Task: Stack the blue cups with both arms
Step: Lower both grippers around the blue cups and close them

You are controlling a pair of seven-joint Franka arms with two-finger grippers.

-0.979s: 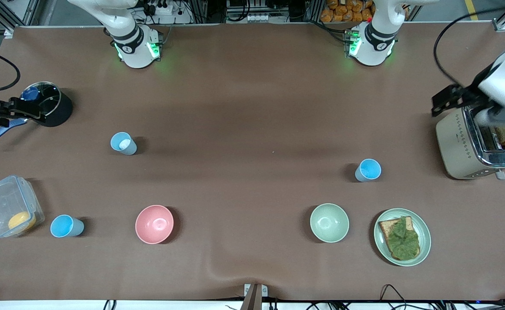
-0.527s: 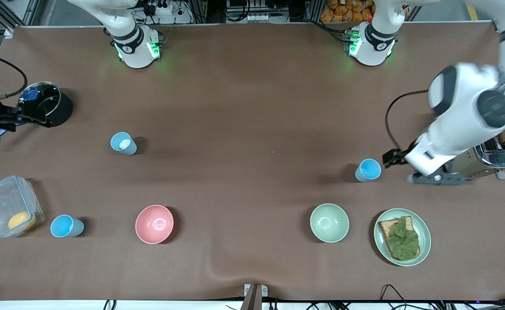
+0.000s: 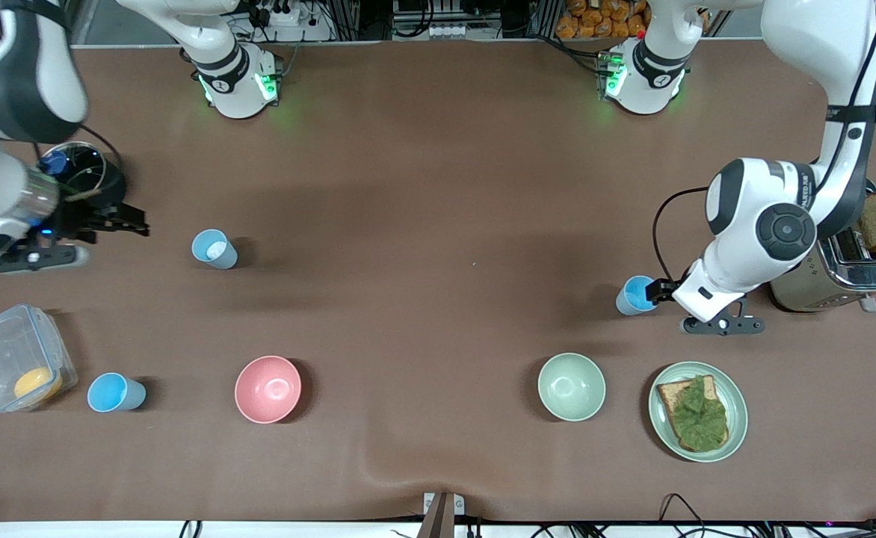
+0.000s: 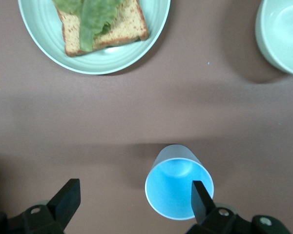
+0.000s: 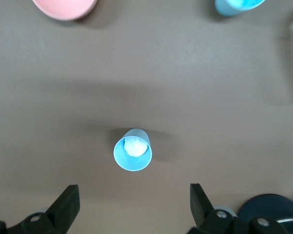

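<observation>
Light-blue plastic is what we are after on this brown table (image 3: 423, 187), and we take the pink bowl (image 3: 267, 388) as our marker. At the right arm's end, our right gripper (image 3: 128, 224) hangs over the cloth beside a black pot (image 3: 94, 187), its fingers (image 5: 68, 204) spread wide with nothing between them. One cup (image 3: 115, 393) stands beside the pink bowl toward that same end, close to a clear box (image 3: 16, 366) holding something yellow. A second cup (image 3: 214, 249) stands farther from the front camera than the pink bowl; the right wrist view shows something pale inside it (image 5: 132, 149), though we cannot tell what. A green bowl (image 3: 571, 386) sits beside the pink bowl toward the left arm's end, with a plate (image 3: 733, 418) of toast and lettuce past it. The third cup (image 3: 636, 294) stands farther from the camera than that green bowl, and our left gripper (image 3: 658, 290) has its spread fingers (image 4: 200, 200) well above the rim, one over the mouth, not yet closed. A toaster (image 3: 819, 276) stands at that end of the table.

We judge these cups light, thin-walled and smooth, likely to tip or slip. A gentle pinch across the wall just under the rim, held upright, looks safest.
</observation>
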